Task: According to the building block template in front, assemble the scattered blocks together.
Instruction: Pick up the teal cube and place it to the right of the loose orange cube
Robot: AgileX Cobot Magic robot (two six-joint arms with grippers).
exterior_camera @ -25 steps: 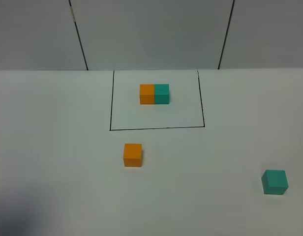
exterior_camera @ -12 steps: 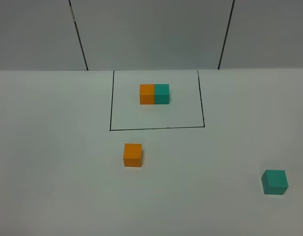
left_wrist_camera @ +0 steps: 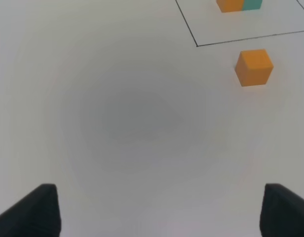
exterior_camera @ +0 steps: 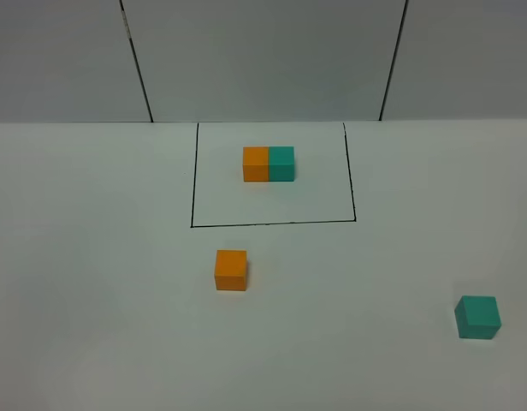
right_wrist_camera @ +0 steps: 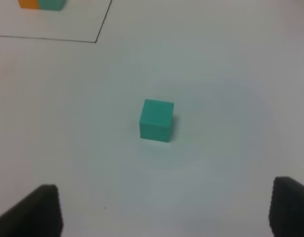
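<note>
On the white table (exterior_camera: 92, 257), a thin black drawn rectangle (exterior_camera: 272, 223) is the only enclosure, and inside it, toward its far side, sits the building block template (exterior_camera: 269, 163): an orange half and a teal half pressed together as one bar, orange on the left in the high view. It touches none of the lines. The scattered blocks both lie outside that frame. The orange cube (exterior_camera: 231, 270) rests just in front of the rectangle's near line, close to its left corner but apart from it. The teal cube (exterior_camera: 477, 317) sits well apart from it, far off to the right and nearer the table's front edge. The left end effector (left_wrist_camera: 159, 212) shows only its two dark fingertips, spread wide with bare table between them and nothing held; the orange cube lies ahead of it. The right end effector (right_wrist_camera: 161, 211) is likewise spread wide and empty, with the teal cube ahead of it, not touched.
</note>
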